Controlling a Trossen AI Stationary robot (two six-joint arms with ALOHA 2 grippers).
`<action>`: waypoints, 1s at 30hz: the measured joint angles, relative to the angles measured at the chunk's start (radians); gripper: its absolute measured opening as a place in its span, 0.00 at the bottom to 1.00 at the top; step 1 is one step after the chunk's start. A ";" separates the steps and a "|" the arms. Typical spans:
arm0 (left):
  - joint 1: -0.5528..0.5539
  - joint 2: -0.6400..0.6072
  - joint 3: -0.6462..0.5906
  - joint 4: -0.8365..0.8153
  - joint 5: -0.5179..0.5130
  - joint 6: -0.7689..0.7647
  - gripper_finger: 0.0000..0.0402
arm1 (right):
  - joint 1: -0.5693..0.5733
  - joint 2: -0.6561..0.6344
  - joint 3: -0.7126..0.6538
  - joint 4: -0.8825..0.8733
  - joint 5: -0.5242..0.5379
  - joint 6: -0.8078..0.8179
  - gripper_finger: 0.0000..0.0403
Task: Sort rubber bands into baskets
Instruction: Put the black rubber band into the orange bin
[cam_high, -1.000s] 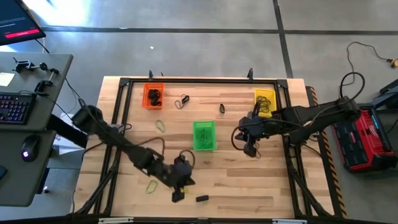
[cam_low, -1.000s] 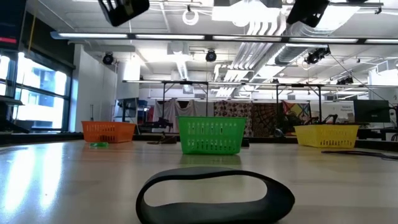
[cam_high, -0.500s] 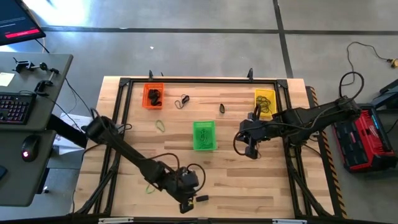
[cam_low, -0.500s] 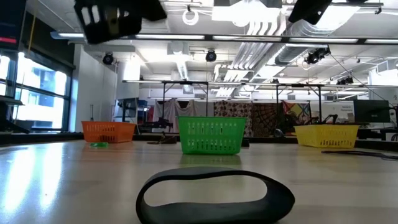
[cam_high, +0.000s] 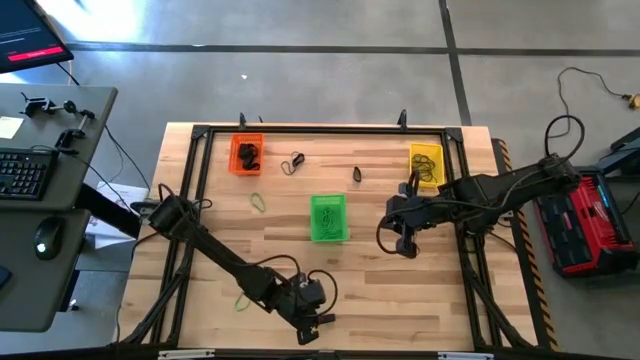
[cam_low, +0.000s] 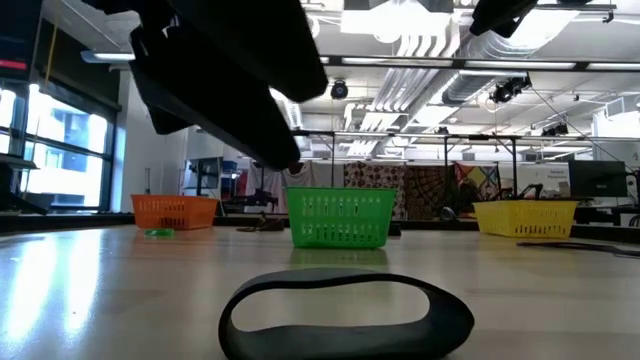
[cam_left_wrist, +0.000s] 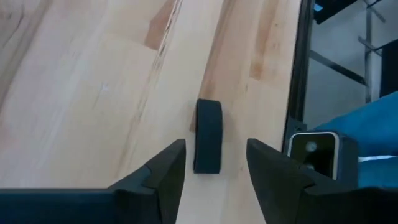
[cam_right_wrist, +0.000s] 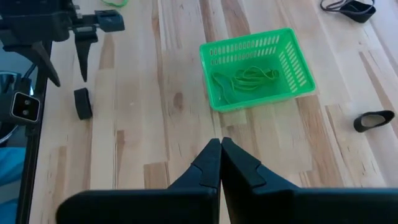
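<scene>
Left gripper (cam_left_wrist: 215, 163): now spread wide, having been brought down at the near edge, just above a black band (cam_left_wrist: 208, 135).
Black band: flat on the table (cam_high: 380, 300), framed between the fingers, not yet gripped.
Meaning: a pick-up appears imminent; the orange basket (cam_high: 246, 153) holds other dark bands.
Right gripper (cam_right_wrist: 220, 163): pressed together, empty, hovering near the green basket (cam_right_wrist: 256, 67).

bright and even from overhead ceiling lights (cam_low: 305, 25), with soft, faint shadows on the wooden table (cam_high: 360, 270). mild glare across the tabletop in the low view. blurred and dark where the left arm (cam_low: 225, 75) looms close to the lens; sharp farther back.
</scene>
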 joint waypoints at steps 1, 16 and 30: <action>0.002 0.001 0.000 -0.003 -0.001 0.000 0.41 | 0.000 0.000 0.000 -0.001 0.000 0.000 0.00; 0.009 0.076 0.000 0.068 0.090 0.054 0.42 | 0.000 0.000 0.000 -0.022 0.000 -0.001 0.00; 0.004 0.093 0.000 0.068 0.087 0.070 0.42 | 0.000 0.000 0.000 -0.022 0.010 -0.004 0.00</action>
